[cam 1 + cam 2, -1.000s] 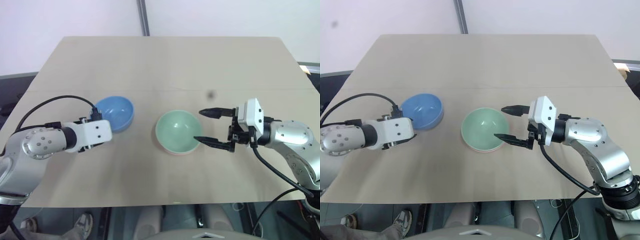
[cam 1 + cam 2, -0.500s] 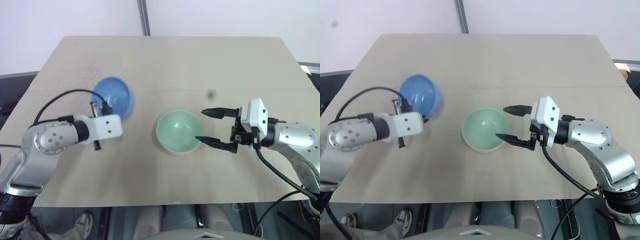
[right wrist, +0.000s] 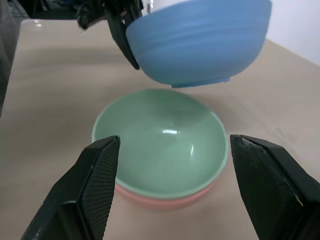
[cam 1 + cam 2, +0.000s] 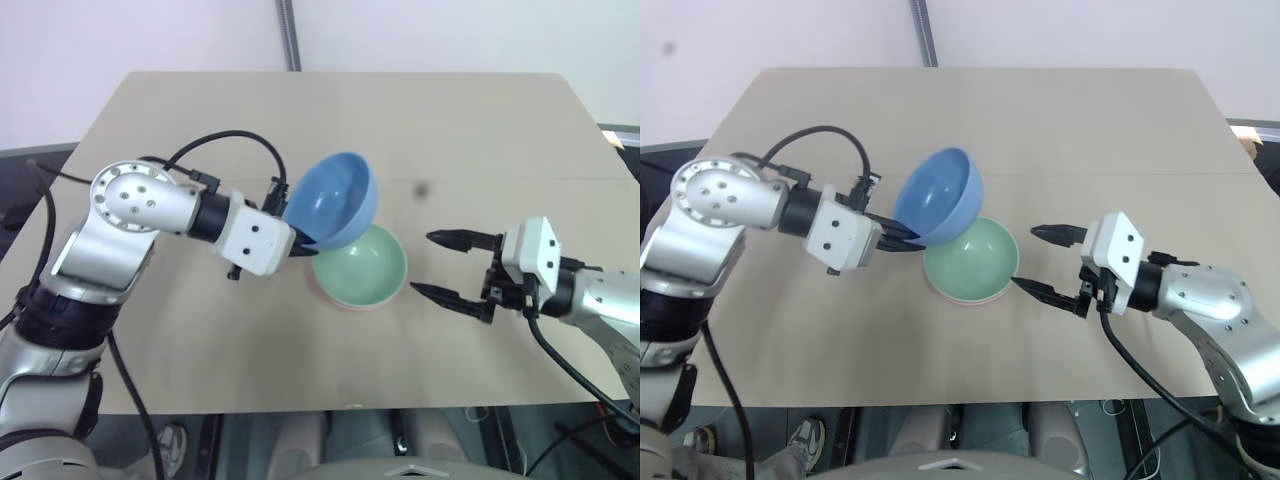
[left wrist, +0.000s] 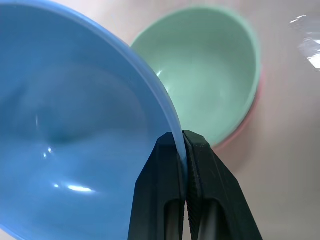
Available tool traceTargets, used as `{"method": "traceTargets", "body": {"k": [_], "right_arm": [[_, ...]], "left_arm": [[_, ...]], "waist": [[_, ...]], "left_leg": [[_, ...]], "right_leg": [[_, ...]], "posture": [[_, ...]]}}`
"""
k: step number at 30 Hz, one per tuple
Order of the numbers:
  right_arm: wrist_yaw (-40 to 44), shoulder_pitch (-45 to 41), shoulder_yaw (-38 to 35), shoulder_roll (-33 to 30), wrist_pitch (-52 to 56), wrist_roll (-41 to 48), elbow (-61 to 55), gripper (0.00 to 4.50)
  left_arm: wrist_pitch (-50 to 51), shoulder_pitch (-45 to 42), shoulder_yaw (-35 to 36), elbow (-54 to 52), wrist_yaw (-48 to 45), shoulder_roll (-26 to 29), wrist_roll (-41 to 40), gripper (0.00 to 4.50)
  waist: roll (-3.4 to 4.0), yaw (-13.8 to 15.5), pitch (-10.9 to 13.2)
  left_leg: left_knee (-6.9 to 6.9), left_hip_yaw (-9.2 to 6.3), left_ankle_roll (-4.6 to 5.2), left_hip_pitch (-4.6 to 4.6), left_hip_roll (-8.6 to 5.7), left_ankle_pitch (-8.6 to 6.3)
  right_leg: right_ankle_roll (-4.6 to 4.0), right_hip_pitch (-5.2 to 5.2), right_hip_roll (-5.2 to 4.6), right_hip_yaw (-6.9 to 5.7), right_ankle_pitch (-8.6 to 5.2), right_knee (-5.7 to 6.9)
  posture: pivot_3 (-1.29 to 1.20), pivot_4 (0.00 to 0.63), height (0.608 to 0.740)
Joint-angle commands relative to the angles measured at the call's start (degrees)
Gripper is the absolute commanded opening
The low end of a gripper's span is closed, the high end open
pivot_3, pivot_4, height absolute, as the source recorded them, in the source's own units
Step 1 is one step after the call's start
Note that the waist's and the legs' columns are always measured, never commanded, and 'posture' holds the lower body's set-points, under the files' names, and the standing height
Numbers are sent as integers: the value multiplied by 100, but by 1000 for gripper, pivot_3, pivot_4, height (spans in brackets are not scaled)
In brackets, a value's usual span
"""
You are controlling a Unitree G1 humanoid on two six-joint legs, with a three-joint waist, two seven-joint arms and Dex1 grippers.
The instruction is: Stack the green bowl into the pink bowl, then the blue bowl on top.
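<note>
The green bowl (image 4: 362,268) sits nested inside the pink bowl (image 3: 165,198), whose salmon rim peeks out beneath it, at the middle of the table. The blue bowl (image 4: 330,198) hangs tilted in the air just above the green bowl's left rim. My left gripper (image 5: 183,145) is shut on the blue bowl's rim, one finger inside and one outside. To the right of the stack, my right gripper (image 4: 423,263) stands open, apart from the bowls, with nothing between its fingers.
The beige table (image 4: 300,120) carries only the bowls. A small dark spot (image 4: 421,188) right of centre in my left eye's view is a smudge on the lens. A grey pole (image 4: 289,35) rises behind the far edge.
My left gripper closed on the blue bowl at the table's left, lifted it and carried it right, over the green bowl's edge. My right gripper drew back slightly to the right.
</note>
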Motion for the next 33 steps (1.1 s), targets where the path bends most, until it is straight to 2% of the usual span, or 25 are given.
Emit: {"method": "traceTargets", "body": {"k": [1,5,9,14,18,20,21,25,26,29,33], "right_arm": [[-118,628,-678,-185,55,63,-588,3855],[-231,1502,-1286,-205,111,67,-1003,3855],[-418,2195,-1910,-97,187,218,-1411,3855],[-660,2548,-2215,3,235,329,-1672,3855],[-823,2647,-2265,4,254,392,-1797,3855],[-905,2635,-2241,-29,252,437,-1820,3855],[-951,2600,-2216,-53,256,460,-1823,3855],[-1109,2416,-2130,-135,324,575,-1824,3855],[-1135,2375,-2108,-152,348,596,-1824,3855],[-1237,2223,-2010,-192,429,670,-1820,3855],[-1328,2132,-1832,-197,484,706,-1815,3855]], "left_arm": [[-612,-603,-298,707,-553,-393,-28,35],[-1156,-1035,-665,1308,-910,-790,-48,35],[-1600,-1285,-1320,1546,-921,-618,-345,35],[-2156,-1680,-1996,1952,-921,-373,-539,35],[-2547,-1934,-2356,2280,-921,-406,-588,35],[-2794,-2017,-2501,2426,-921,-424,-579,714],[-2892,-2038,-2563,2473,-921,-425,-576,788],[-3110,-2021,-2393,2600,-921,-678,-547,2675],[-3044,-2027,-2297,2606,-921,-735,-554,2991],[-2355,-2071,-1904,2579,-842,-811,-652,2991],[-517,-1992,-1177,2382,28,-807,-739,2991]], "waist": [[-2,-5,0],[-4,-21,0],[-4,-50,1],[-4,-35,0],[-4,-29,1],[-4,-30,0],[-4,-30,1],[-4,-32,0],[-4,-31,0],[-4,-31,1],[-4,-46,1]], "left_leg": [[1,0,0,-1,-1,0],[3,-2,0,-1,-2,0],[2,-2,0,4,2,0],[7,-3,0,9,2,0],[11,-3,0,9,0,0],[11,-4,0,8,0,0],[11,-4,0,8,0,0],[11,-3,0,9,0,0],[11,-3,0,9,0,0],[11,-6,0,6,0,0],[11,-7,1,6,0,0]], "right_leg": [[0,1,0,1,0,-1],[0,3,1,0,0,0],[0,3,4,6,0,3],[0,7,5,6,0,8],[0,9,4,6,0,8],[0,9,5,4,0,8],[0,9,5,4,0,8],[0,9,5,5,0,8],[0,10,5,5,0,8],[0,9,5,2,0,6],[1,8,6,2,0,8]], "posture": [[0,150,740],[0,150,740],[0,150,740],[0,150,740],[0,150,740],[0,150,740],[0,150,740],[0,150,740],[0,150,740],[0,150,740],[0,150,740]]}}
